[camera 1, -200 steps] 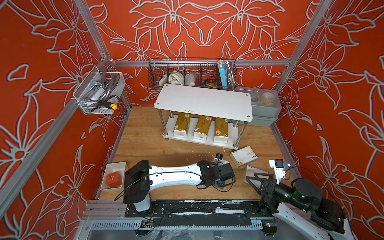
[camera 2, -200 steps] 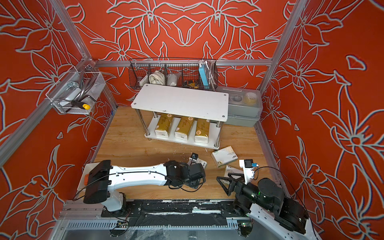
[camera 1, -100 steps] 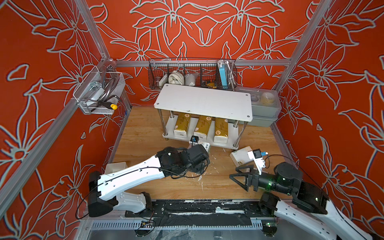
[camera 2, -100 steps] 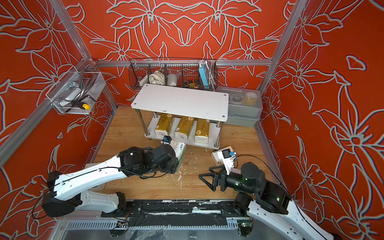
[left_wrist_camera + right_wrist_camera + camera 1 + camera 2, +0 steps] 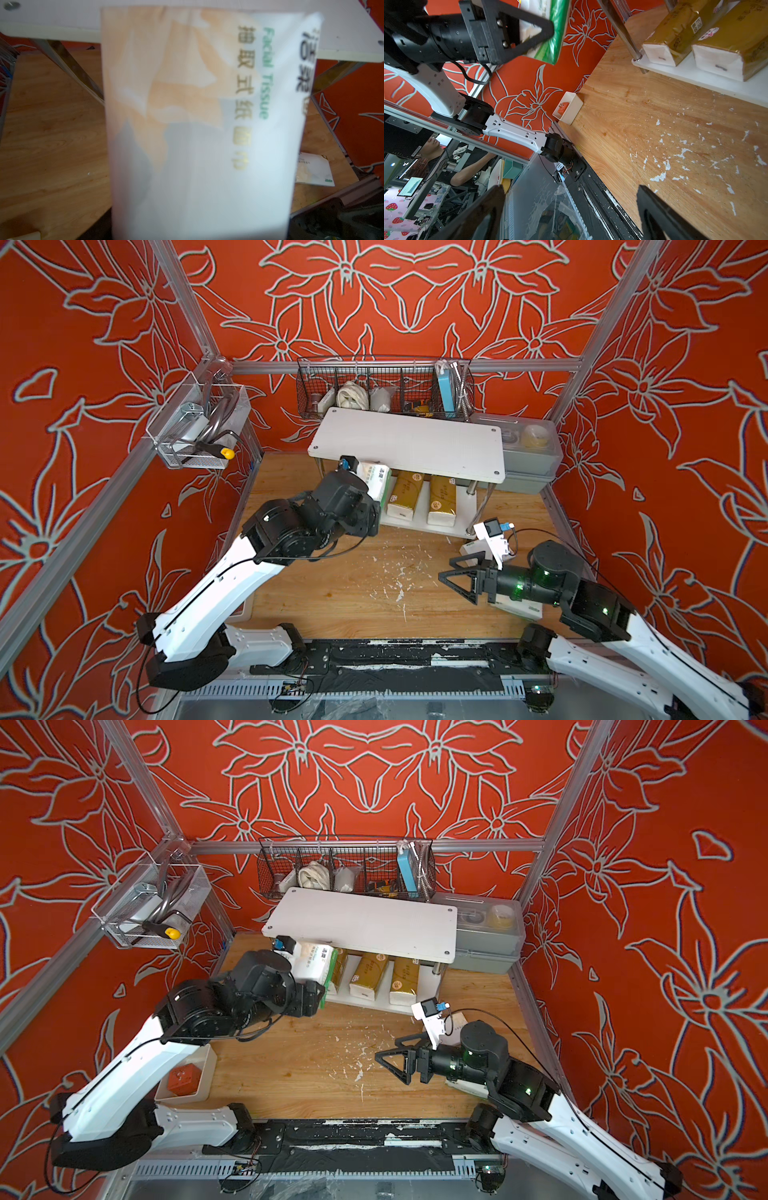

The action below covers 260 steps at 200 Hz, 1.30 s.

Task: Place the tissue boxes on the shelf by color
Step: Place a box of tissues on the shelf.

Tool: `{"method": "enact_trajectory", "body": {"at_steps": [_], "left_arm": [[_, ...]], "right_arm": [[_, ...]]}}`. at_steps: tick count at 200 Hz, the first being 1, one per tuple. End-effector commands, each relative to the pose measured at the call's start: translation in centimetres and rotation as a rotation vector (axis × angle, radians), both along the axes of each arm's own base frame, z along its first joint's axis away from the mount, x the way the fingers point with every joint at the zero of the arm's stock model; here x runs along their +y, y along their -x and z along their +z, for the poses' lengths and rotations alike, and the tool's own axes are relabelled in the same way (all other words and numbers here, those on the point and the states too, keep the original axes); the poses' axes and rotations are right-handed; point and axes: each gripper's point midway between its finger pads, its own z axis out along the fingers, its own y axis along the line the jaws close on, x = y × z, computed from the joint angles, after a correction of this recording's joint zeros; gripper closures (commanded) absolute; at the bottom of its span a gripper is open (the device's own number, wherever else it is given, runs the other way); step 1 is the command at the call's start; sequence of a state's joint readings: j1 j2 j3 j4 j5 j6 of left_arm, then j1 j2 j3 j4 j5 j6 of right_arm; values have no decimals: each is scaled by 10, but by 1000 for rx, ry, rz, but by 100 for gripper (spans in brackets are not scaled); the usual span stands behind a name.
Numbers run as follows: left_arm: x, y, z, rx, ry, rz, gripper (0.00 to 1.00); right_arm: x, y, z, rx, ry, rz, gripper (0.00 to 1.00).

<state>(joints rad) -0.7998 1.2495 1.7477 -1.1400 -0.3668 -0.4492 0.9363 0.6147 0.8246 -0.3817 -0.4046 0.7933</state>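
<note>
On the left wall, a clear tray (image 5: 166, 435) held a grey metal piece (image 5: 189, 410) and a dark-handled tool (image 5: 226, 453) with a yellow tip. At the table's left front edge sat a small white tub (image 5: 203, 1081) with one orange block (image 5: 181, 1078) in it.

The left claw (image 5: 533, 29) was clamped on a white pack (image 5: 374, 479) with green trim. It held the pack off the table at the shelf's left front corner. The pack's far end was level with the top board's front edge; whether they touched I could not tell. In the left wrist view the pack filled most of the frame, blurred.

On the back wall, a wire basket (image 5: 316, 389) held a white coil (image 5: 352, 394), a blue flat item (image 5: 444, 391) and small things too cluttered to name. Below it stood the shelf (image 5: 415, 443). Its lower board (image 5: 465, 506) carried three gold packs (image 5: 368, 973) side by side, white ends to the front, the leftmost partly hidden behind the held pack.

The right claw (image 5: 446, 569) hovered over the table with its fingers spread wide and nothing between them. A second white pack (image 5: 469, 549) lay on the table just beside its wrist camera, and a third (image 5: 521, 610) lay under the right arm.

Right of the shelf, at the back, stood a grey lidded bin (image 5: 528, 477); a yellowish roll (image 5: 536, 435) showed through the lid.
</note>
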Motion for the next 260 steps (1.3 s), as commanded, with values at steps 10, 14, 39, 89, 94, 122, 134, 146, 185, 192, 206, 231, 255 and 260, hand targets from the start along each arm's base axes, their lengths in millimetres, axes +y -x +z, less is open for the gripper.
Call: {"method": "enact_trajectory", "body": {"at_steps": [10,14,39,89,94,122,134,146,185,192,206,231,255,260], "left_arm": [[8,-32,36,-119,-33,14,20],[9,-37,40,-129,-31,21,20],[14,-64,61,-186,-40,46,19],[26,-118,87,-241,-66,74,18],[28,-122,88,-239,-64,79,18],[32,-144,90,-236,-76,77,17],[33,-152,88,-234,-86,75,17],[33,-159,84,-223,-91,70,17],[36,-178,63,-174,-112,71,16],[38,-181,58,-164,-114,71,16],[41,-187,50,-142,-115,73,16],[43,-195,39,-118,-125,72,16],[41,-200,29,-96,-137,63,16],[42,-201,27,-92,-140,63,16]], "right_arm": [[15,-2,37,-50,-81,42,1],[17,-3,38,-50,-83,42,1],[26,-9,47,-50,-94,42,1],[31,-14,46,-41,-81,38,1],[31,-14,46,-41,-79,34,1],[28,-16,43,-45,-70,17,1],[28,-16,43,-48,-70,15,1],[29,-18,45,-51,-72,9,1],[31,-21,51,-69,-73,7,1],[31,-21,51,-68,-70,7,1],[31,-21,50,-68,-67,8,1],[28,-20,43,-59,-59,-3,1],[24,-21,37,-50,-54,-21,1],[24,-21,36,-49,-52,-22,1]]}}
